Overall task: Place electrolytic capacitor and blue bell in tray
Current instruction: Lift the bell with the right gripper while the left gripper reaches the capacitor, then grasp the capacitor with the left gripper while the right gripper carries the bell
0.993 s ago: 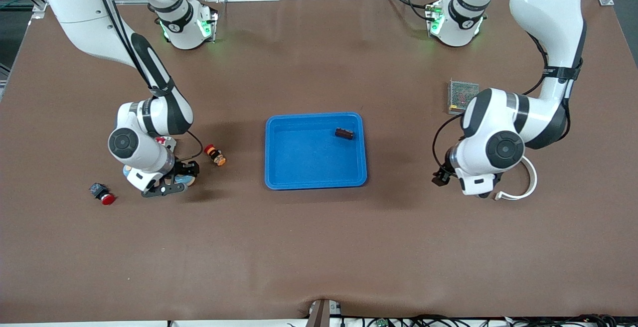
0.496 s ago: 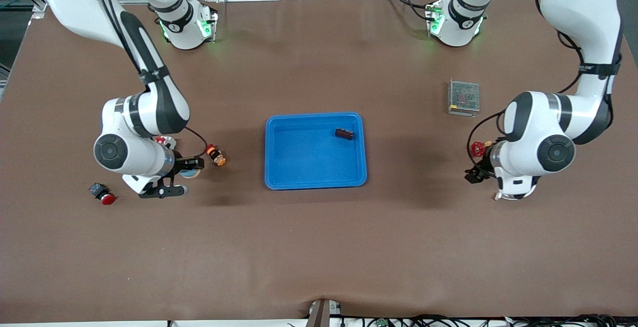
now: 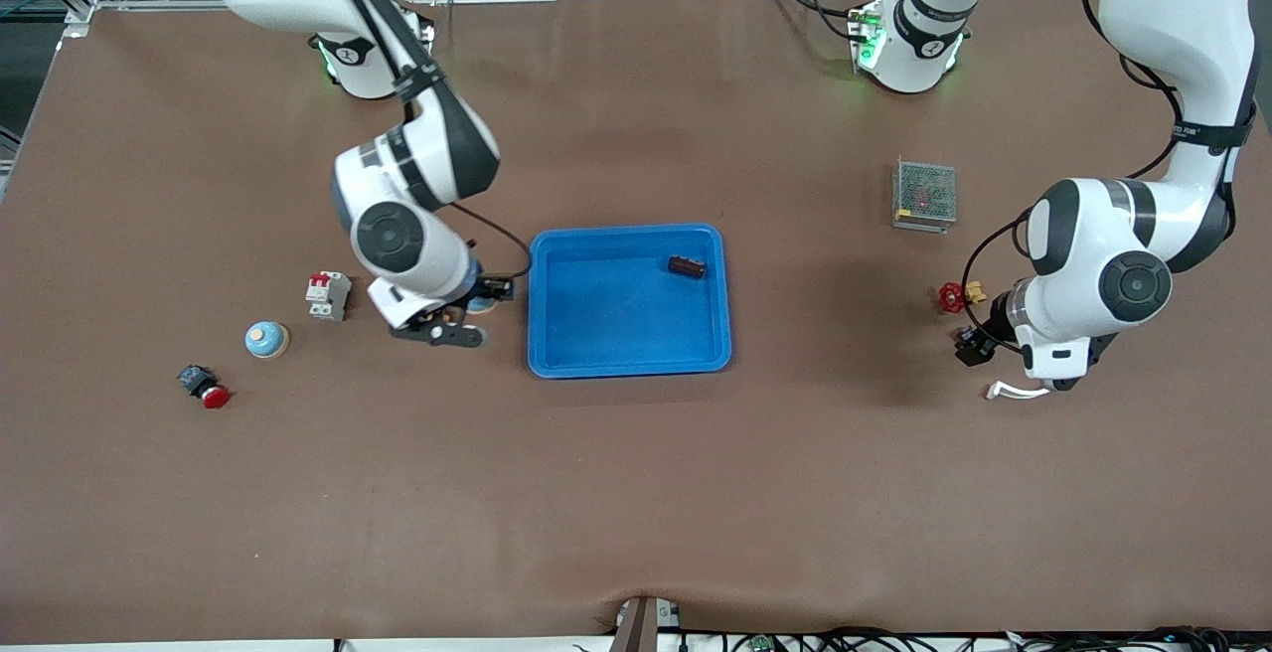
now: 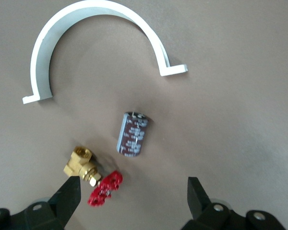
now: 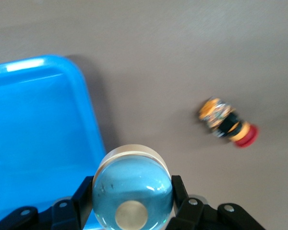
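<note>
we are carrying the blue bell [image 5: 132, 188], clamped in our right gripper [image 3: 449, 319] just beside the tray [image 3: 628, 362], and next must clear its rim and release, while our left gripper [image 4: 129, 201] hovers, fingers apart, over a capacitor [image 4: 133, 134] on the table.

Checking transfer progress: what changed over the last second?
The right claw, shut on a blue bell, carried it from the right arm's end of the table to the edge of the tray. The left claw, open, shifted toward the left arm's end and now hangs over the electrolytic capacitor. The tray, the dark part in it and the mesh box stayed put.
</note>
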Available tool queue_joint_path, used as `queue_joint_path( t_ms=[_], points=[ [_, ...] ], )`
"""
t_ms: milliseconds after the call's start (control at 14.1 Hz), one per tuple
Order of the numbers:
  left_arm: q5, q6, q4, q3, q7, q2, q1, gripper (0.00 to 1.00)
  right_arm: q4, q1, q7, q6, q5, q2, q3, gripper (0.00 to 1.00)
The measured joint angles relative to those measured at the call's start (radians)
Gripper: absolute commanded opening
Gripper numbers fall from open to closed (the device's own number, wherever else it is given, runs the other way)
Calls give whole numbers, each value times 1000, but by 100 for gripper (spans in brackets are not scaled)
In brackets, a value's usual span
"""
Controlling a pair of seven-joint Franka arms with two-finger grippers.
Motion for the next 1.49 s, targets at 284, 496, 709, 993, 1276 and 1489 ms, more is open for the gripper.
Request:
queue_joint_path(
  t_ms=[284, 496, 709, 993, 1276, 1489],
  points=[
    [0, 69, -34, -1, 0, 15, 6, 86, -7, 98, 160, 75, 0, 5, -1, 51],
    [0, 96, -36, -1, 0, 35, 7, 85, -19, 157, 242, 142, 0, 23, -1, 51],
    [0, 109, -36, 0, 0, 49, 9, 82, -53, 184, 260, 235, 0, 49, -1, 51],
    [55, 132, -36, 1, 5, 74, 41, 77, -74, 196, 260, 302, 0, 86, -2, 51],
    [64, 158, -35, 0, 11, 108, 48, 60, -81, 209, 261, 340, 0, 112, -2, 51],
    [64, 162, -35, -2, 12, 116, 47, 16, -84, 212, 261, 362, 0, 131, -2, 51]
  ],
)
